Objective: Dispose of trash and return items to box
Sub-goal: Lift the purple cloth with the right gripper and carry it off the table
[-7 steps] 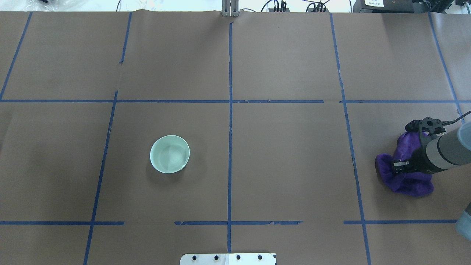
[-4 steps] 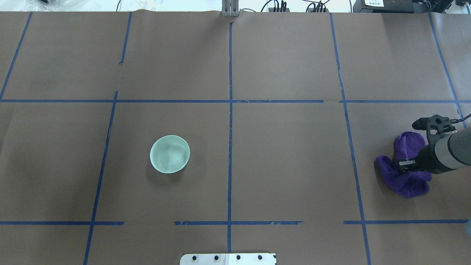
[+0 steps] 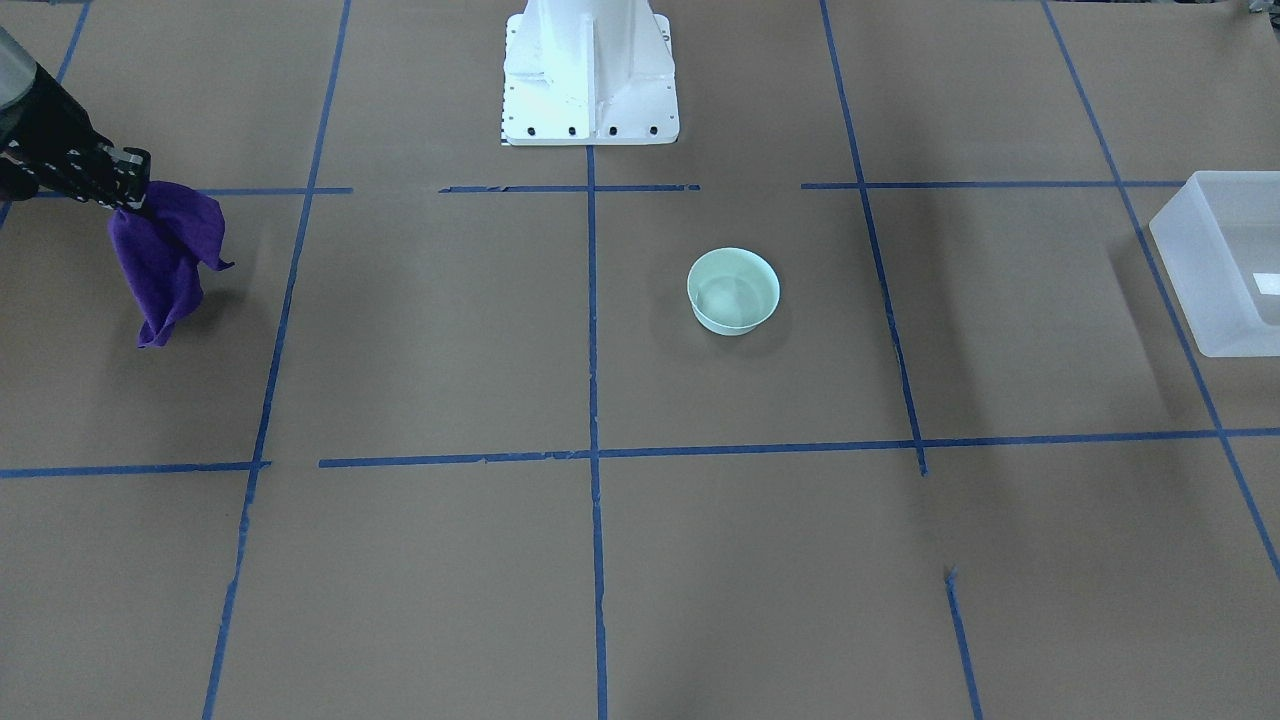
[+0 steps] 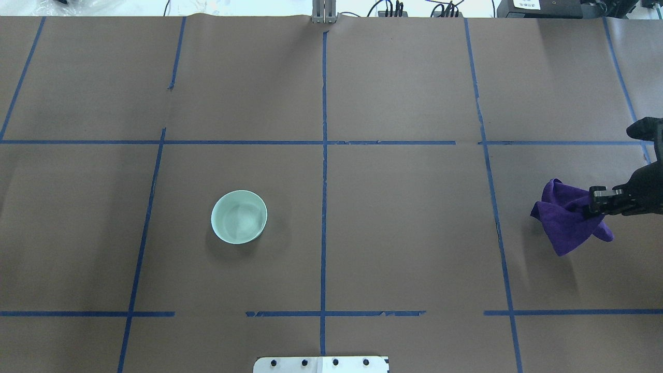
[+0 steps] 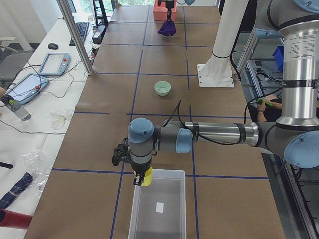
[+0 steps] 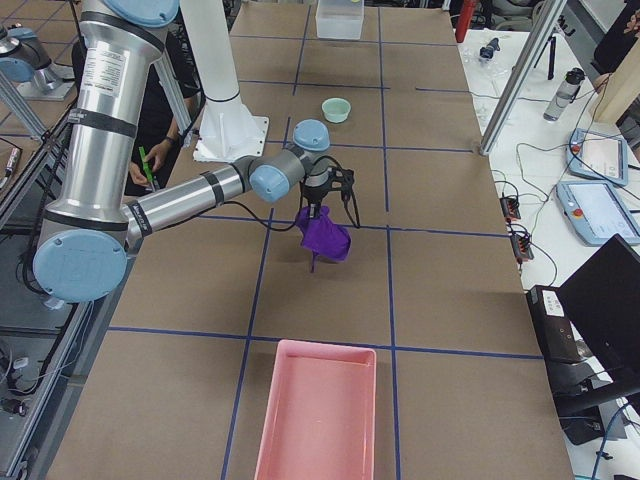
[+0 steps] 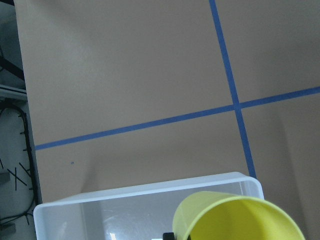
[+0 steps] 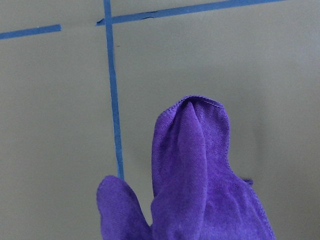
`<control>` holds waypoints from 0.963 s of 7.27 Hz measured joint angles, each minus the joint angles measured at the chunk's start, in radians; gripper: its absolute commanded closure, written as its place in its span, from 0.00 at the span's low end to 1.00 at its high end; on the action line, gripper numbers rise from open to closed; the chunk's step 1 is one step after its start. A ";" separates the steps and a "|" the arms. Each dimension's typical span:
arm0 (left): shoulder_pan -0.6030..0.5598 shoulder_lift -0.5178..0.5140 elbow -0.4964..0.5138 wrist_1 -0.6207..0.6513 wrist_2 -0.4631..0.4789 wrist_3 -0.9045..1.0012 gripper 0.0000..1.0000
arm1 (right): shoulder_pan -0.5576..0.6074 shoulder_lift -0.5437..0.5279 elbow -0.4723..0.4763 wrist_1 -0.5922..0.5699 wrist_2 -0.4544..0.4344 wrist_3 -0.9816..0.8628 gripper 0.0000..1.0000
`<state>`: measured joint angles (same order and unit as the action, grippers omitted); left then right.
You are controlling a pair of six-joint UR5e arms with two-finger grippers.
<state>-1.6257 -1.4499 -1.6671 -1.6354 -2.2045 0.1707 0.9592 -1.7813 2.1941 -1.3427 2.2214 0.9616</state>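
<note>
Nearest us, at the left end of the table (image 4: 404, 233), the left claw (image 5: 141, 179) pinched the small yellow cup (image 7: 235, 220) and held it in the air above one short end of the frosted-white box (image 5: 167, 191). Farther along, the mint-green bowl (image 5: 162, 88) stood upright near the table's middle, well apart from both arms. Farthest off, the right claw (image 4: 595, 203) was clamped on a bunched purple cloth (image 4: 567, 220) that hung from it, with a pink tray (image 6: 318, 420) beyond; we could not tell whether the cloth's lowest corner touched the table.

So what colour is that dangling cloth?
The cloth is purple, clearest in the right wrist view.
</note>
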 measured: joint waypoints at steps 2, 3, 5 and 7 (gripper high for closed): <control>0.008 0.078 0.073 -0.155 -0.080 -0.010 1.00 | 0.069 0.019 0.026 -0.036 0.032 -0.047 1.00; 0.017 0.097 0.095 -0.200 -0.102 -0.023 1.00 | 0.096 0.021 0.032 -0.040 0.044 -0.071 1.00; 0.045 0.120 0.112 -0.245 -0.134 -0.035 1.00 | 0.146 0.022 0.040 -0.042 0.077 -0.105 1.00; 0.086 0.124 0.161 -0.324 -0.166 -0.040 1.00 | 0.192 0.025 0.047 -0.042 0.101 -0.130 1.00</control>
<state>-1.5394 -1.3258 -1.5059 -1.9596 -2.3709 0.1307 1.1509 -1.7562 2.2410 -1.3852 2.3220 0.8317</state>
